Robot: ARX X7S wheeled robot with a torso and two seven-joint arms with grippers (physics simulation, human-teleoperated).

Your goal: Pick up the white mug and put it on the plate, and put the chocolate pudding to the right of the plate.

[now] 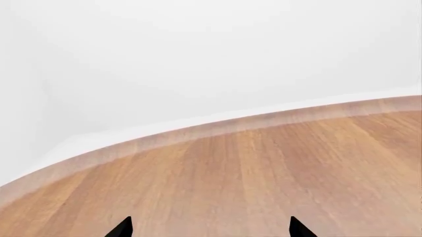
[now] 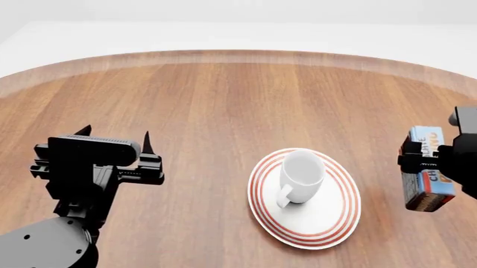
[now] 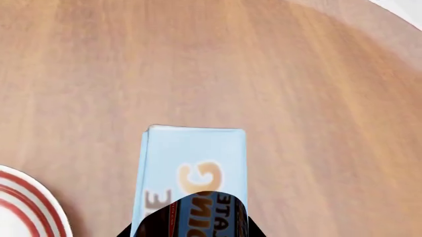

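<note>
The white mug point(image 2: 300, 176) stands upright on the red-ringed plate point(image 2: 339, 215), handle toward me. My right gripper point(image 2: 426, 159) is shut on the chocolate pudding carton point(image 2: 430, 187), held to the right of the plate just above the wood table. In the right wrist view the light blue carton point(image 3: 192, 163) fills the space between the jaws, with the plate's rim point(image 3: 26, 207) at the side. My left gripper point(image 2: 115, 139) is open and empty, left of the plate; its dark fingertips point(image 1: 122, 228) show spread wide over bare wood.
The round wooden table point(image 2: 223, 100) has a pale edge at the far side point(image 2: 238, 54), also seen in the left wrist view point(image 1: 218, 126). White floor lies beyond it.
</note>
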